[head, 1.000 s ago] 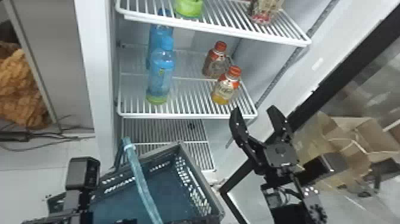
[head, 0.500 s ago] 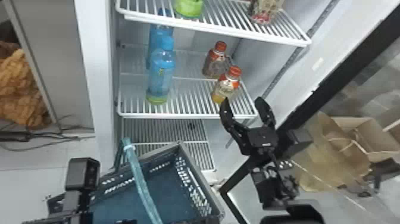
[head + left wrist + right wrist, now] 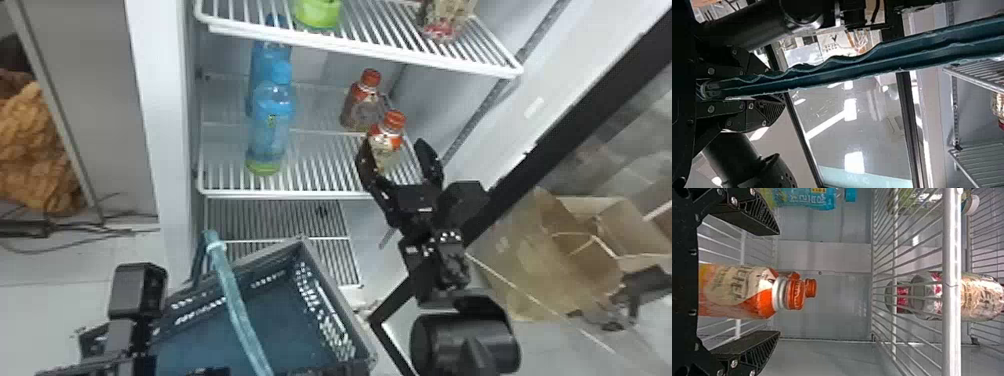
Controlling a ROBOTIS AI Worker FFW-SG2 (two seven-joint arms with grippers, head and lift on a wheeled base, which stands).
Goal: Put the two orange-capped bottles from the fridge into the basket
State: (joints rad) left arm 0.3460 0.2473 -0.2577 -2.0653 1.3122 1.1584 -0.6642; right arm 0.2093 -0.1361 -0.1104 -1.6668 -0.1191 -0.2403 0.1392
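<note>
Right gripper (image 3: 393, 146): fingers open, one on each side of the front clear plastic bottle with orange cap (image 3: 388, 136).
The rear orange-capped bottle (image 3: 358, 107) stands beyond the fingers, behind the front bottle, which obstructs access to it. Two blue plastic bottles (image 3: 269, 125) stand well left of the fingers; the white wire upper shelf (image 3: 360, 49) overhangs above. Left gripper (image 3: 125, 337): fingers clamped on the teal handle (image 3: 235, 300) of the dark perforated plastic basket (image 3: 306, 286), below and left of the right fingers.
</note>
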